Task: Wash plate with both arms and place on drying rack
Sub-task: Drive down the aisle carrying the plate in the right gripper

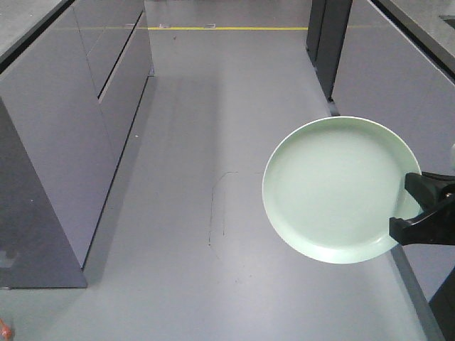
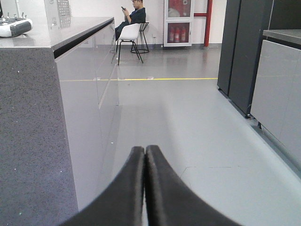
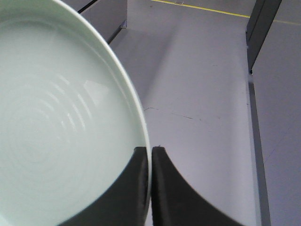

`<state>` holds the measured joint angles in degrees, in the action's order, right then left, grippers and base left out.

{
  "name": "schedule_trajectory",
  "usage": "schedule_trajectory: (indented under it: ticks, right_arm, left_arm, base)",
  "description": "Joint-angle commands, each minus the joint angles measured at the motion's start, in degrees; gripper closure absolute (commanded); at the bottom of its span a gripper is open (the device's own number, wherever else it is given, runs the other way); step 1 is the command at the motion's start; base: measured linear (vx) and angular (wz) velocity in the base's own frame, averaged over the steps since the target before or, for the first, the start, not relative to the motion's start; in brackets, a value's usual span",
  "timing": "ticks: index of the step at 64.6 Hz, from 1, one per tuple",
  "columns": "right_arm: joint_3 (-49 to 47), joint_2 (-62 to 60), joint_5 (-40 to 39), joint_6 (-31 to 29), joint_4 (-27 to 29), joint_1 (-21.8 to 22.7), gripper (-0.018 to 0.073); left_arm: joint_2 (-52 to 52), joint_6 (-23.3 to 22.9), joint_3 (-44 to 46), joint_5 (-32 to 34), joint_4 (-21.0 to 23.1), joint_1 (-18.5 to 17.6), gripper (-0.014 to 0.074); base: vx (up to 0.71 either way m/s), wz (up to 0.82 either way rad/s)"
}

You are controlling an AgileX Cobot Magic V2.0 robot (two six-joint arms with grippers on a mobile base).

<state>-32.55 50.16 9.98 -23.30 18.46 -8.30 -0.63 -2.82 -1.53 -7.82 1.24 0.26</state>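
The right gripper (image 3: 150,150) has its two fingers clamped on the rim of the plate (image 3: 61,127), one finger on the hollow face and the other behind the rim. The plate spreads out to the left of those fingers, held in the air above the grey floor (image 3: 197,94). The left gripper (image 2: 145,150) has its fingers pressed together with nothing between them. A grey counter (image 2: 33,117) stands to the left of its fingertips, and a yellow line (image 2: 141,79) crosses the floor far beyond them.
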Motion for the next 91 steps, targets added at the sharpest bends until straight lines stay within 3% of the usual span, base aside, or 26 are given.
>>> schedule_trajectory:
  ticks: [1,91]
  right_arm:
    - [-1.52,-0.82,-4.28,-0.28,0.30,0.07,0.0569]
    - [-1.52,-0.82,-4.23,-0.28,0.30,0.07,0.0569]
  left_arm:
    - [-0.91,-0.50,-1.16,4.20,0.52,-0.24,0.0602]
    - [-0.91,-0.50,-1.16,4.20,0.52,-0.24,0.0602]
  base:
    - [0.10,0.01]
    - [0.11,0.01]
